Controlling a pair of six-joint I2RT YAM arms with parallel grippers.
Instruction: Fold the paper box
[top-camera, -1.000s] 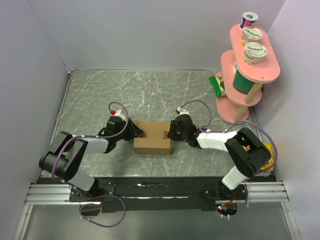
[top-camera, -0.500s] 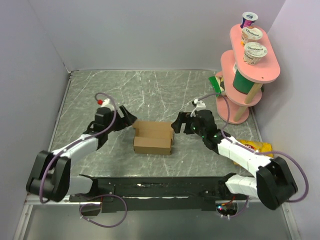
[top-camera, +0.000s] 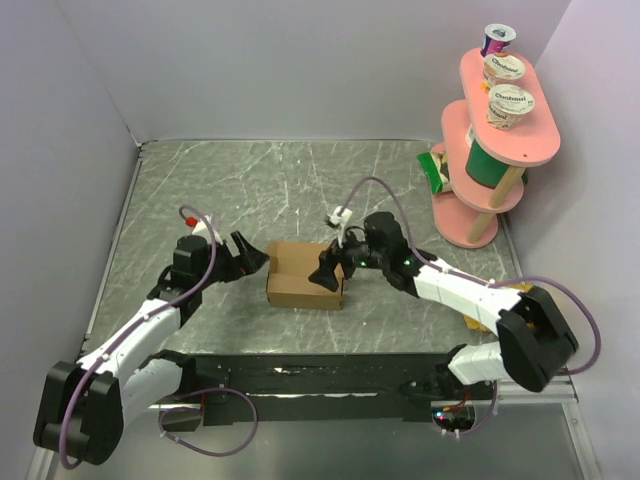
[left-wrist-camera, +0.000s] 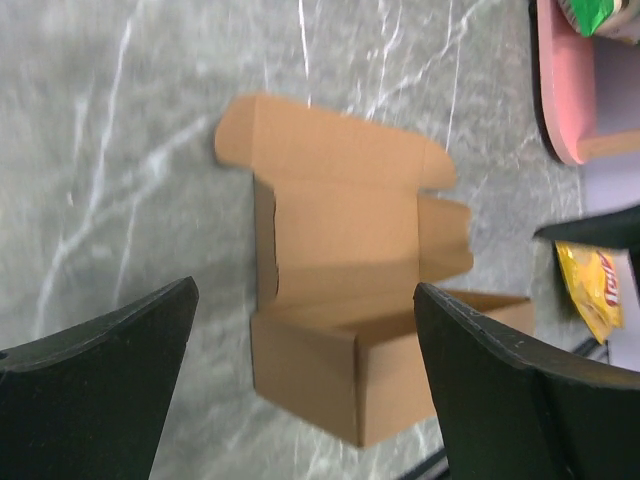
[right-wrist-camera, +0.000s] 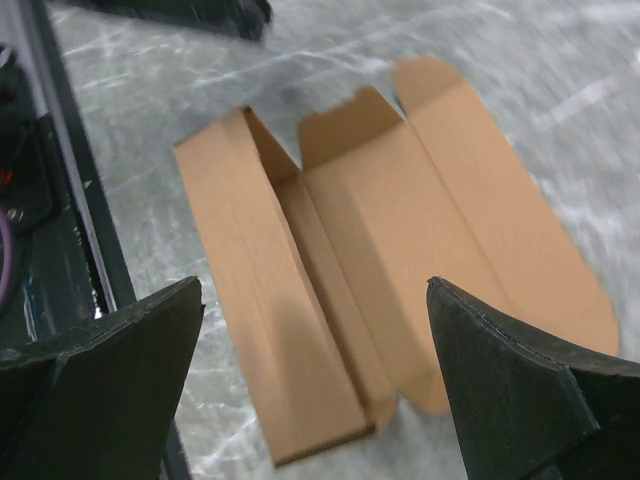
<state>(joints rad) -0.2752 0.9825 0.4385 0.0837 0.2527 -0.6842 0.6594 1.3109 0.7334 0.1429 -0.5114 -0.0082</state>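
Paper box (top-camera: 305, 278) lid open — left gripper (top-camera: 254, 258), right gripper (top-camera: 328, 272) spread wide; holding nothing

From above, we see the right gripper (top-camera: 330, 271) covering the right end of the paper box (top-camera: 298, 290), and the right arm (top-camera: 460, 292) hiding most of a yellow bag (top-camera: 512, 288). Our right wrist view is motion-blurred. The left wrist view crops the pink stand (left-wrist-camera: 565, 90).

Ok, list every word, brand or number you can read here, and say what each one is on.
"Chobani": lid of the near yogurt cup on the pink shelf.
"Chobani": lid of the middle yogurt cup.
Purple cup: print too small to read.
Yellow snack bag: red logo, too blurred to read.
Green bag: nothing readable.
Paper box: no print at all.
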